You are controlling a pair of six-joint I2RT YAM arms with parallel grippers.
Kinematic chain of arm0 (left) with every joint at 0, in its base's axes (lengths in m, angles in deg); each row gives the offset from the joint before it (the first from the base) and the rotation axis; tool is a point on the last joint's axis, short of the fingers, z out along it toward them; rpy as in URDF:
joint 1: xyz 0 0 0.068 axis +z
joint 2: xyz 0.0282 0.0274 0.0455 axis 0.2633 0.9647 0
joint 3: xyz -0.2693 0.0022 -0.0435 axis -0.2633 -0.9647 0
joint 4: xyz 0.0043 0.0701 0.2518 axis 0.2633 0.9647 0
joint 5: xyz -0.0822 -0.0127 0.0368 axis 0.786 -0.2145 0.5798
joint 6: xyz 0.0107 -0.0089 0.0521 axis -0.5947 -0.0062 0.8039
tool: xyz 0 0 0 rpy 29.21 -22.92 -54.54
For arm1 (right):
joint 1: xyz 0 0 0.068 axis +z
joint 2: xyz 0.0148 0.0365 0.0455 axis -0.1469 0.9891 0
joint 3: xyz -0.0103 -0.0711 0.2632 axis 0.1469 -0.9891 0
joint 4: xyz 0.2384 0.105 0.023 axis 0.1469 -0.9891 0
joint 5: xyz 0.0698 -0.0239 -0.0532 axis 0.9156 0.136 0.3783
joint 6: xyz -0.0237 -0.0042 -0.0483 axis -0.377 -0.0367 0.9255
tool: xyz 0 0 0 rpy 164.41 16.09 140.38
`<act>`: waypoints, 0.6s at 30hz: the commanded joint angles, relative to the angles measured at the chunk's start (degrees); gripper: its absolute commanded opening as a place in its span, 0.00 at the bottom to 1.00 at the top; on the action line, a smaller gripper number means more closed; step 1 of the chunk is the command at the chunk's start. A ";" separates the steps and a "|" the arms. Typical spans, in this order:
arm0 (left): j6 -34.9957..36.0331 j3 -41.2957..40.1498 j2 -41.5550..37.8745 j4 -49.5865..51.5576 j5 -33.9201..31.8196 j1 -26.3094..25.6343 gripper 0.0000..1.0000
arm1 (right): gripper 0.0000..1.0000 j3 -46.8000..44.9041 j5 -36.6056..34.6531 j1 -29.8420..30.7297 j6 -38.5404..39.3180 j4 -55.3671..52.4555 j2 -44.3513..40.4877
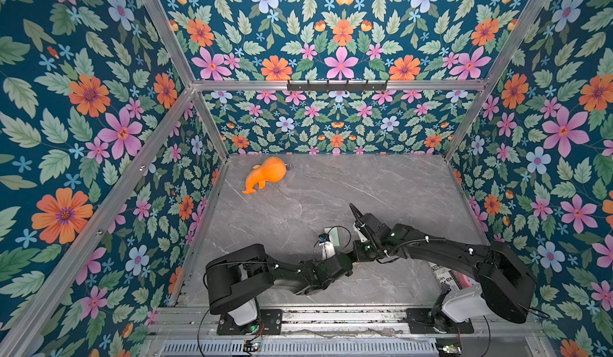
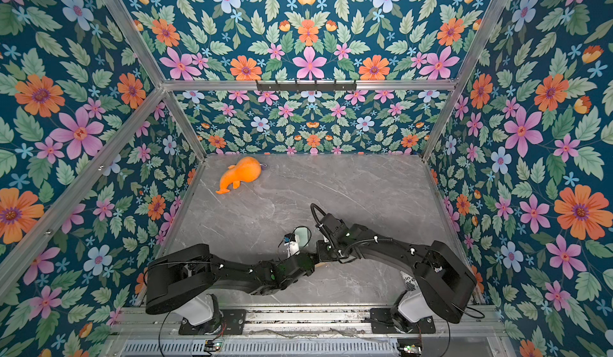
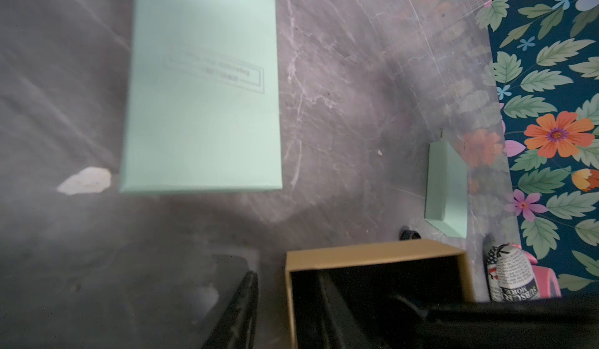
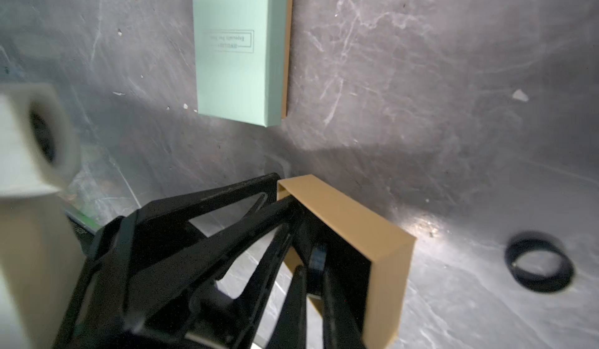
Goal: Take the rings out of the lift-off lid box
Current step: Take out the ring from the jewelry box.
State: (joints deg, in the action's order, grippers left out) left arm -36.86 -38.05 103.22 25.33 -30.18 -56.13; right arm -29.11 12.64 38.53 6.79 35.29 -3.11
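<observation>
The open tan base of the lift-off lid box (image 4: pixel 356 221) (image 3: pixel 372 253) has a black inside and is tilted off the table. My left gripper (image 3: pixel 287 277) is part open around its side wall, with one finger outside and one inside. My right gripper (image 4: pixel 312 268) reaches into the box, shut on a black ring (image 4: pixel 319 255) at its fingertips. Another ring (image 4: pixel 539 263) (image 3: pixel 410 235) lies on the table beside the box. In both top views the arms hide both grippers, and only a tan sliver of the box (image 1: pixel 356 263) (image 2: pixel 321 265) shows.
A flat mint-green box part (image 3: pixel 201 88) (image 4: pixel 240 49) (image 1: pixel 335 236) lies just beyond the grippers. A second mint piece (image 3: pixel 447 185) stands near the right wall. A newspaper-print item (image 3: pixel 512 276) (image 1: pixel 444 279) sits by the right arm's base. An orange plush toy (image 1: pixel 265 174) (image 2: pixel 240 173) lies at the back left.
</observation>
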 commanded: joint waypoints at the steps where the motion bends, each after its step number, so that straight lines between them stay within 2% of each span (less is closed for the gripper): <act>1: 0.27 -0.09 0.76 7.09 2.44 0.03 0.34 | 0.06 -1.04 2.22 -0.79 -1.13 1.99 -1.51; 10: 0.83 1.05 1.35 7.66 2.39 0.03 0.34 | 0.06 -3.40 5.75 -2.66 -1.92 4.04 -3.49; 18: 1.79 1.88 -0.59 10.09 1.23 0.03 0.35 | 0.05 -4.53 5.79 -3.47 -2.33 3.93 -3.64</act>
State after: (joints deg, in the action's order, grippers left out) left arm -36.33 -36.32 103.09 28.50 -29.83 -56.13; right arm -33.44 18.09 35.25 5.32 38.65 -6.70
